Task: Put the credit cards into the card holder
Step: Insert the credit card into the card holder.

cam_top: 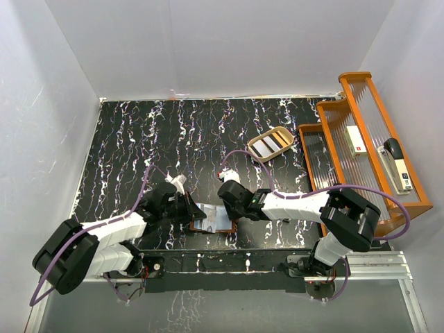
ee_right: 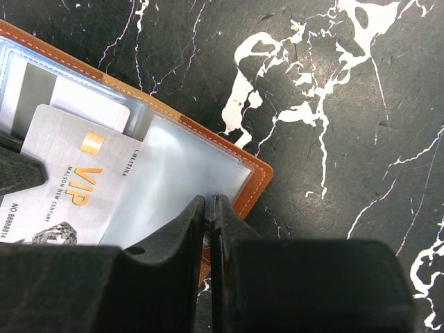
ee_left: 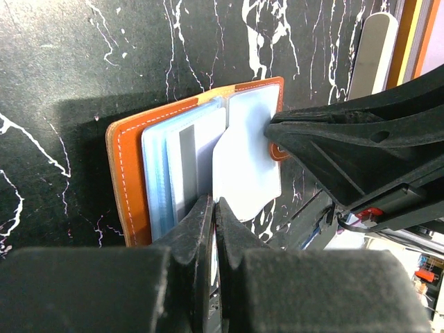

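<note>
The card holder lies open and flat on the table, on the arms' side of the tan tray and to its left, well apart from it. Its long axis runs roughly side to side, from one gripper to the other, with the spine crossing it and the clear sleeves facing up. The left gripper has its jaws closed on the edge of a silver card. The right gripper is closed to a thin slit at the holder's other end, the end nearer the tray. Whether either one has nipped a leaf cannot be told. The silver card is held over the sleeves, its long axis running toward the right gripper in that wrist view and a short edge pointing away from it. Whether it has entered a pocket is unclear. The likeliest trouble is a slippery sleeve sliding from closed jaws and flopping over the pocket mouth. A pull from one side could also drag the light holder across the glossy table and skew the card so that a corner jams. The two grippers are crowded over one small thing, so a careless move could knock them together.
</note>
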### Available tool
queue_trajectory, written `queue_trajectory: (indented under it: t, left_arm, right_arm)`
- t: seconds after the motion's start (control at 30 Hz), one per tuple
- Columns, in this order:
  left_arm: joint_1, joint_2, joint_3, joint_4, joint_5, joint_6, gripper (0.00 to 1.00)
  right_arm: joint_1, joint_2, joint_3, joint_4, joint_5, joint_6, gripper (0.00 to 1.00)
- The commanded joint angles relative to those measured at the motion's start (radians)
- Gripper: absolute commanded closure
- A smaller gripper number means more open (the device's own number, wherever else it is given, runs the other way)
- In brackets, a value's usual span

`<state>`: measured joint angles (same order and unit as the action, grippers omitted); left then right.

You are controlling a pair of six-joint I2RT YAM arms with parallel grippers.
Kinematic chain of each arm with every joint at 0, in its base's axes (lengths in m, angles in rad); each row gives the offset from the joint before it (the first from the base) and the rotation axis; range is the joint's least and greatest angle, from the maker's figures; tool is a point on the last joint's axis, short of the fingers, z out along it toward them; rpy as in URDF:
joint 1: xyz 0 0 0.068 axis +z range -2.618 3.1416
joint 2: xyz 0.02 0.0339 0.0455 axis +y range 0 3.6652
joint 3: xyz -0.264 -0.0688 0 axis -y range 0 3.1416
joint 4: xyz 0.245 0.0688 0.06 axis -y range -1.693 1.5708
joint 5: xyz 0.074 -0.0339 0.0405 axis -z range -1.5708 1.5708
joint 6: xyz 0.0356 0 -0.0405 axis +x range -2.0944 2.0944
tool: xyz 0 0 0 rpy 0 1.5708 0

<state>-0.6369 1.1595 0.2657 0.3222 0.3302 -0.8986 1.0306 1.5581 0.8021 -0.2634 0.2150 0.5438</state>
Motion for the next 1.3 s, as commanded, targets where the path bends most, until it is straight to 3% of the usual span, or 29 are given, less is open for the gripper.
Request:
queue_trajectory:
  t: [0.0, 0.4, 0.77, 1.27]
  left_arm:
    - [0.005, -0.001, -0.014, 0.013, -0.031, -0.016, 1.0]
    - [0.005, -0.031, -0.053, 0.106, -0.082, -0.068, 1.0]
    - [0.005, 0.048, -0.088, 0.247, -0.038, -0.112, 1.0]
    - [0.003, 0.092, -0.095, 0.3, -0.062, -0.09, 1.0]
  right_arm:
    - [0.003, 0.006, -0.013, 0.003, 0.016, 0.004, 0.92]
    - [0.003, 0.001, -0.018, 0.004, 0.014, 0.014, 0.92]
    - [0.003, -0.006, -0.02, 0.012, 0.013, 0.025, 0.92]
    - [0.003, 0.001, -0.004, 0.005, 0.024, 0.046, 0.92]
